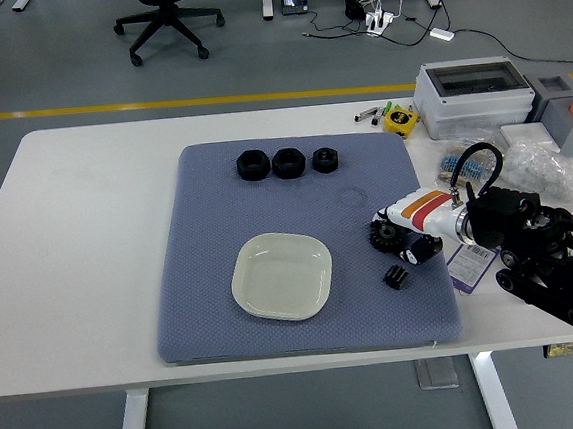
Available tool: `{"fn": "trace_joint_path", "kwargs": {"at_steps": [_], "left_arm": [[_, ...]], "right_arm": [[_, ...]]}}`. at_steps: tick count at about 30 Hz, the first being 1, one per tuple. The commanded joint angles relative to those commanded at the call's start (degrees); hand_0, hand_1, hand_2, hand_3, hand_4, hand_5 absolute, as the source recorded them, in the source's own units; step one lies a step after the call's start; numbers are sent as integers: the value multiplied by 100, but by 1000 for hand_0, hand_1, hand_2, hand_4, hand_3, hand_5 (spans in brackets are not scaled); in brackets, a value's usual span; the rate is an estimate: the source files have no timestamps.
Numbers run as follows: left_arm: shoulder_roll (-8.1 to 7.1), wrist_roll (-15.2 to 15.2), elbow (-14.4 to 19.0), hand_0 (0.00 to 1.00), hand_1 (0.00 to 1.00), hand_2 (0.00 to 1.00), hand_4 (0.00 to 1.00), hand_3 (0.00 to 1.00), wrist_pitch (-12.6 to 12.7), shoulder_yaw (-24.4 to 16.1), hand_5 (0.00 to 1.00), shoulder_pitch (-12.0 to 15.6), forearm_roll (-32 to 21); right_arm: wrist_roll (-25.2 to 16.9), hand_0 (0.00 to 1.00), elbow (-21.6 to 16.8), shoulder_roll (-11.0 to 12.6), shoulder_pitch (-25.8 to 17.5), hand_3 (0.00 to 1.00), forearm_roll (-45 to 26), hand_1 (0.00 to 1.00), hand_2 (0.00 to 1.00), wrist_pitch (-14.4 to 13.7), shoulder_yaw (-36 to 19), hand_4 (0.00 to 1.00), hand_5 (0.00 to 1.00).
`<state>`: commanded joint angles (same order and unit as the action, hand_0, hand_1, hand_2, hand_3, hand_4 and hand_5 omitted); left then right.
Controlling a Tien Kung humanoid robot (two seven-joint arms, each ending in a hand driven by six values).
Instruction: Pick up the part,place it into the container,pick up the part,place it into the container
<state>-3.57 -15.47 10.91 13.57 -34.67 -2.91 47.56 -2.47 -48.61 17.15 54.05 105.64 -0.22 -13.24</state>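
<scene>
A cream square dish (282, 275) sits on the blue-grey mat (218, 231). A black gear (383, 234) lies at the mat's right side, partly hidden by my right hand (401, 237). The hand's white palm is over the gear and its dark fingers (418, 248) curl down beside it; I cannot tell whether they grip it. A smaller black part (396, 276) lies just below the hand. Three black nuts (286, 162) stand in a row at the mat's far edge. My left arm is out of view.
A grey box (474, 95) with a clear lid, a yellow tape measure (400, 119), plastic bags (543, 162) and a purple card (468, 262) lie on the table (86, 222) to the right of the mat. An office chair (164, 14) stands on the floor beyond.
</scene>
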Motion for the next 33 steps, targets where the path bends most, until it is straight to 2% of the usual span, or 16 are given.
{"fn": "trace_joint_path", "kwargs": {"at_steps": [5, 6, 11, 12, 18, 23, 24, 33], "left_arm": [[0, -4, 0, 577, 585, 607, 707, 705, 2, -20, 686, 4, 23], [0, -3, 0, 577, 585, 608, 707, 704, 2, -20, 687, 4, 23], [-6, -11, -2, 577, 585, 608, 707, 704, -3, -51, 687, 12, 60], [-8, -11, -2, 577, 585, 608, 705, 702, -4, -55, 686, 17, 65], [-16, -20, -2, 577, 586, 608, 704, 702, -13, -68, 687, 35, 88], [-17, -16, -5, 577, 586, 608, 704, 702, -9, -49, 687, 49, 50], [-17, -15, -7, 577, 586, 607, 703, 701, -6, -47, 688, 52, 43], [-19, 12, -16, 577, 587, 608, 702, 700, 15, 1, 688, 45, -50]], "right_arm": [[14, 271, 4, 14, -11, 368, -100, 250, 329, -27, -4, 253, 293], [17, 223, 2, 17, -12, 336, -109, 209, 297, -26, -7, 312, 218], [15, 223, -94, 64, -19, 336, -166, 209, 297, -13, -80, 312, 218], [16, 188, -129, 76, -20, 319, -163, 187, 274, -11, -106, 364, 191], [42, 185, -335, 151, -9, 324, -99, 178, 269, 35, -243, 345, 208], [87, 185, -596, 235, 4, 324, -32, 178, 269, 75, -397, 345, 208], [97, 161, -656, 248, 7, 322, -16, 174, 265, 81, -427, 352, 200], [182, 156, -1502, 308, 76, 326, 212, 171, 264, 125, -608, 338, 211]]}}
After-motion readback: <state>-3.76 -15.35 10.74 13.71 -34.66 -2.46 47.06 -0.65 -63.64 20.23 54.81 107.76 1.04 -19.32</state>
